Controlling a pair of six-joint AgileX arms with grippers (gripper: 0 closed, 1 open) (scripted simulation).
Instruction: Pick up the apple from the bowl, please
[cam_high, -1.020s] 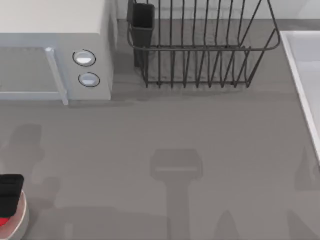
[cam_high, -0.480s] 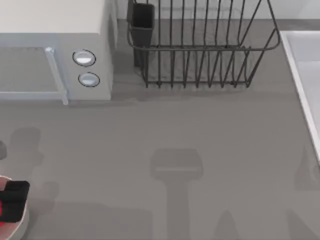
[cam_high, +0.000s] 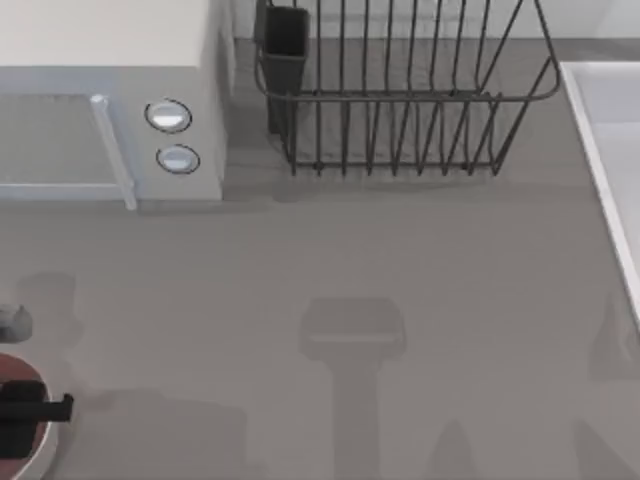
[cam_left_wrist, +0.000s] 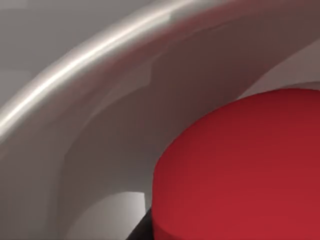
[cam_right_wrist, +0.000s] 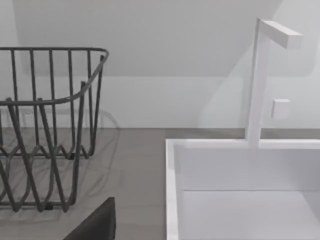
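Note:
The red apple (cam_high: 12, 372) lies in the off-white bowl (cam_high: 47, 448) at the table's front left corner, cut off by the top view's left edge. My left gripper (cam_high: 35, 408) hangs directly over the apple as a thin black bar. In the left wrist view the apple (cam_left_wrist: 240, 170) looms very close, with the bowl's thick rim (cam_left_wrist: 100, 55) curving behind it. A dark part of my right gripper (cam_right_wrist: 95, 225) shows in the right wrist view, parked at the right, far from the bowl.
A microwave (cam_high: 110, 90) stands at the back left. A black wire dish rack (cam_high: 400, 90) with a dark cup (cam_high: 285, 45) sits at the back middle. A white sink (cam_high: 610, 150) with its faucet (cam_right_wrist: 260, 80) is along the right edge.
My left gripper has shifted toward the table's front edge over the bowl and looks thinner from above. The apple no longer shows behind it.

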